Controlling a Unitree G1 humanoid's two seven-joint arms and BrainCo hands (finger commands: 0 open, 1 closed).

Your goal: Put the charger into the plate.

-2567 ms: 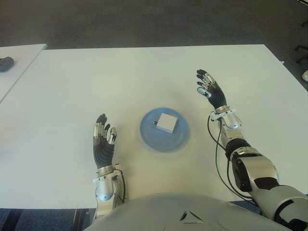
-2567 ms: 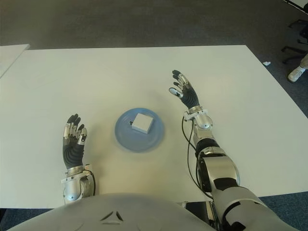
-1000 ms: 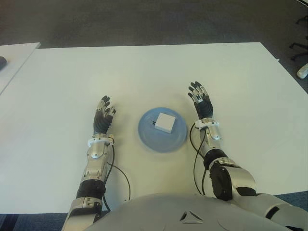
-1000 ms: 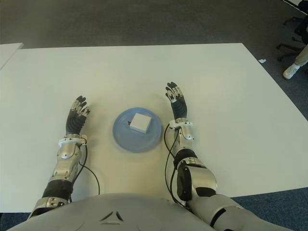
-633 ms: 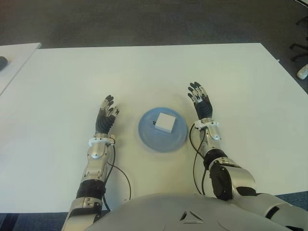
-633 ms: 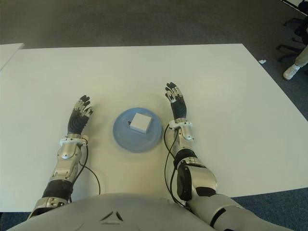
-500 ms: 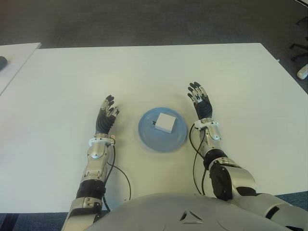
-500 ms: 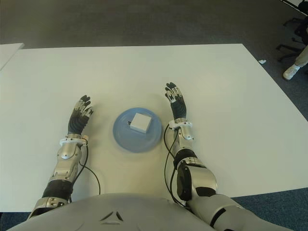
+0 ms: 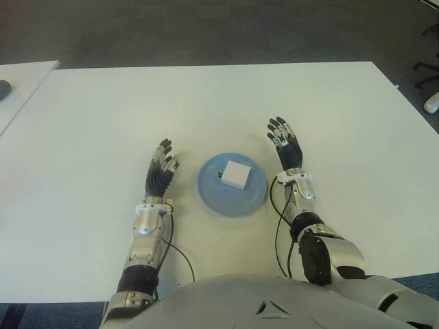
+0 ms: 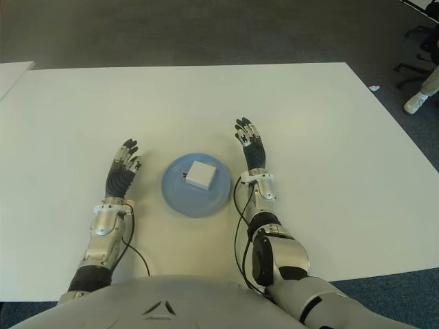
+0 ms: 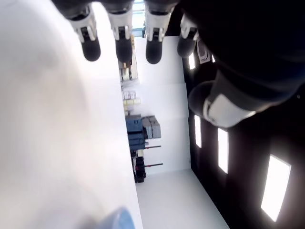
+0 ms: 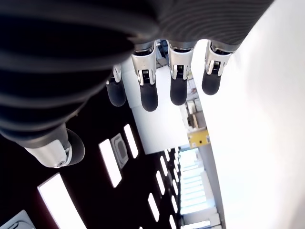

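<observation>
A white square charger (image 9: 237,175) lies inside the blue plate (image 9: 214,197) in the middle of the white table (image 9: 206,103). My left hand (image 9: 161,168) is just left of the plate, fingers stretched out and holding nothing. My right hand (image 9: 285,142) is just right of the plate, its fingers (image 12: 148,90) straight and empty too. In the left wrist view the left hand's fingertips (image 11: 120,47) are extended, with a bit of the plate's blue rim (image 11: 120,220) showing at one edge.
A second white table (image 9: 20,86) with a dark object (image 9: 3,88) on it stands at the far left. Dark carpet lies beyond the table's far edge, and a chair base (image 10: 417,34) and a shoe (image 10: 416,103) show at the far right.
My left hand has moved to the right, closer to the plate. The right hand, the plate and the charger have stayed where they were.
</observation>
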